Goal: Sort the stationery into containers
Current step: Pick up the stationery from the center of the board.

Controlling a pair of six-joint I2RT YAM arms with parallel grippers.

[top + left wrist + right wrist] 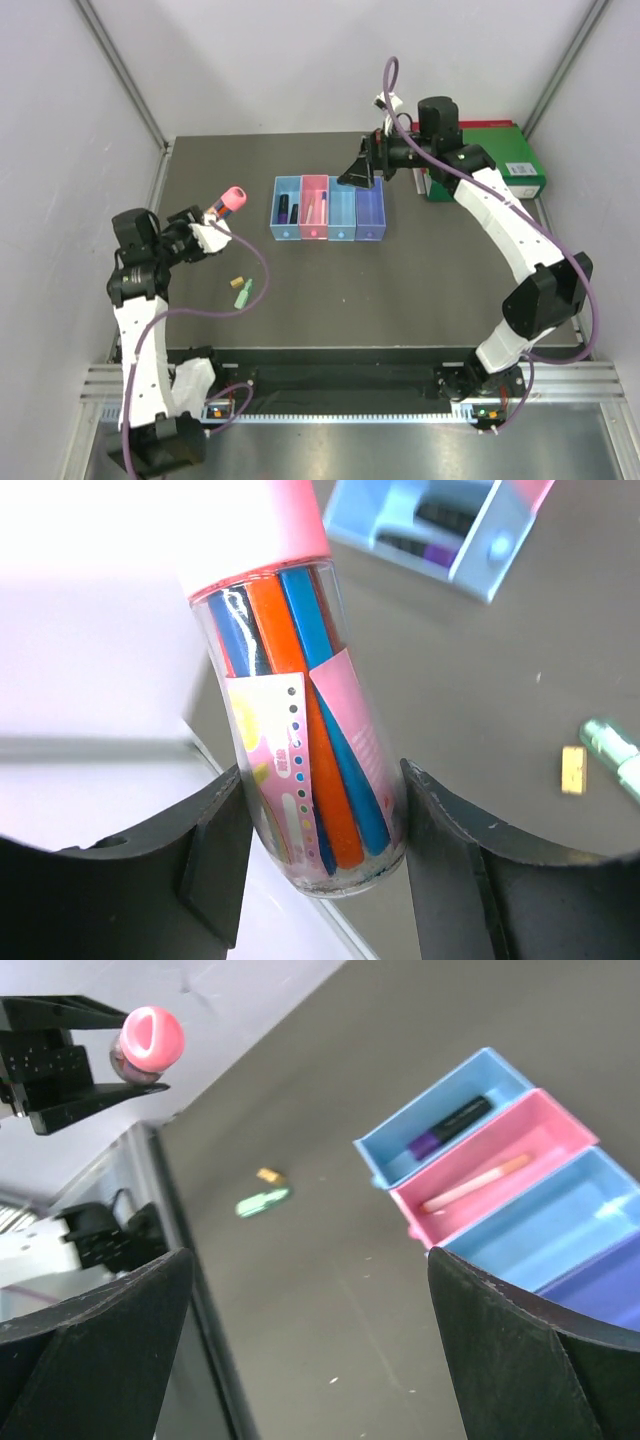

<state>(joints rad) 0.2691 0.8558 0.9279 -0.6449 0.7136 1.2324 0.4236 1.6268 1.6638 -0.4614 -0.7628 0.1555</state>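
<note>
**Left arm holding capped pen tube, raised left of the boxes**

- The left gripper (320, 780) is about half closed on a clear tube (300, 720). Both black fingers (215, 850) press the sides of its rounded base.
- Tube: transparent, glossy plastic cylinder with a matte pink cap (233, 197). It is packed with orange and blue sticks lying lengthwise, behind a pink-and-white printed label.
- Orientation: in the top view the long axis runs diagonally, base in the jaws and cap pointing far-right toward the container row (328, 208). It is raised off the table (420, 290), well apart from the boxes on their left.
- Container row: four joined translucent rectangular boxes in light blue, pink, light blue and purple. The long sides run near to far.
- The leftmost blue box holds a purple-black marker (450, 1125) lying along its length.
- The pink box holds a thin pen (475, 1182), also lengthwise.
- A green highlighter (244, 294), stubby, lies diagonally on the dark matte table. A small yellow piece (238, 282) sits just beside it.
- The right gripper (362, 168) hovers at the far right end of the row with its jaws spread fully and nothing between them.
- A green binder (510, 165) lies at the far right.
</note>
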